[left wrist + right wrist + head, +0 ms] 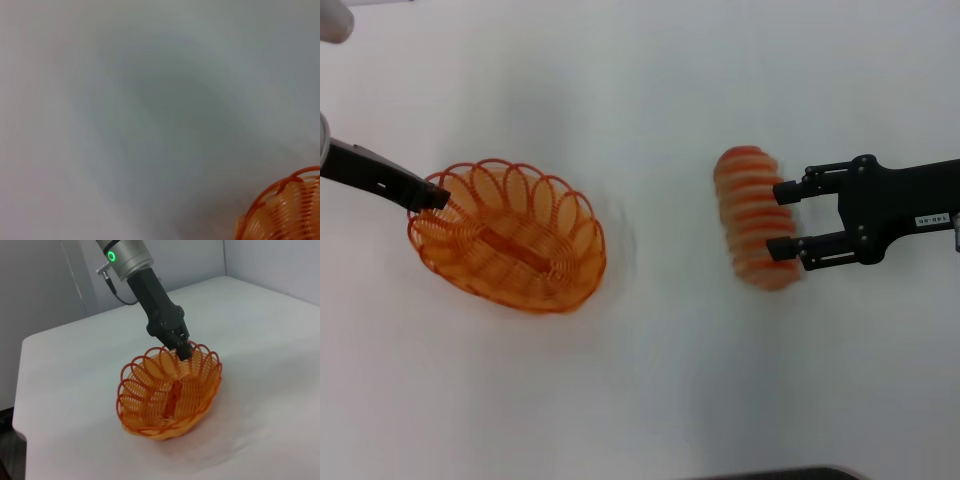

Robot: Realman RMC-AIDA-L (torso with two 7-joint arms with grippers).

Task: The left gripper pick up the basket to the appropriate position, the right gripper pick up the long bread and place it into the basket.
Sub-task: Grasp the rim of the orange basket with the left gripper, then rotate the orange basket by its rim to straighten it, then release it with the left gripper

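We see the left hand clenched on the scalloped rim of the basket, gripping one of the wire loops at the end nearest that arm. In the right wrist view the same hand comes down at a slant from a silver wrist with a green light, its black fingers pinched over a loop at the far side of the basket. The orange wire basket sits tilted — the gripped end higher, its far side low against the white surface. Nothing lies inside it. The left wrist view catches only a corner of the basket above blurred white.

Well apart, on the robot's right side, the right hand reaches in level, its two black fingers spread and held above the side of the long bread. One finger is over the loaf near its upper end, the other near its lower end — they are not gripping it. The striped cream-and-orange loaf looks blurred and stays well clear of the basket.
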